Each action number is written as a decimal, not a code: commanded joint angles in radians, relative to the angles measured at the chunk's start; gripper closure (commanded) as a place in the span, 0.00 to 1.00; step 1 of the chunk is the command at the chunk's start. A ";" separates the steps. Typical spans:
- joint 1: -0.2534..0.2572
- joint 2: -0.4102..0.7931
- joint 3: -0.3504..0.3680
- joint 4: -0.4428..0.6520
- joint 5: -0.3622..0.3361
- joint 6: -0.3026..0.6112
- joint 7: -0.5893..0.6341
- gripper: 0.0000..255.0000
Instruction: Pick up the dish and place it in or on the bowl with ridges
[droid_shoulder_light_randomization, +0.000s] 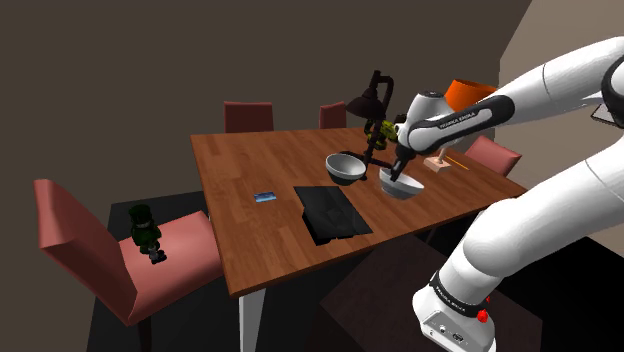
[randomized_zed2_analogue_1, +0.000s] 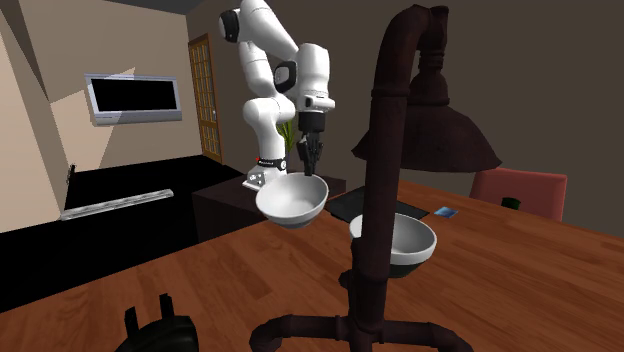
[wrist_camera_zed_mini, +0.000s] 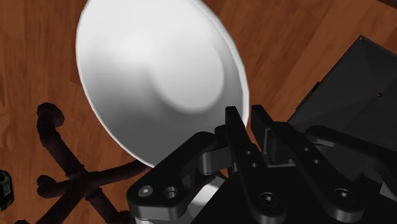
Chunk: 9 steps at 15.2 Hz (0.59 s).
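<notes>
The end effector (wrist_camera_zed_mini: 247, 121) is clamped on the white dish's (wrist_camera_zed_mini: 159, 70) rim, above the tabletop (droid_shoulder_light_randomization: 250, 170), close beside the grey bowl (droid_shoulder_light_randomization: 345, 167).

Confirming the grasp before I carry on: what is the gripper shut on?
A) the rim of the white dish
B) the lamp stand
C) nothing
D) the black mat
A: the gripper clasps the white dish by its rim, one finger on each side.
</notes>
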 joint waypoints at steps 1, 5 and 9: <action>0.001 -0.022 0.006 0.013 0.005 -0.035 -0.005 1.00; 0.001 -0.066 0.021 0.038 0.015 -0.103 -0.014 1.00; 0.003 -0.104 0.036 0.067 0.027 -0.170 -0.023 1.00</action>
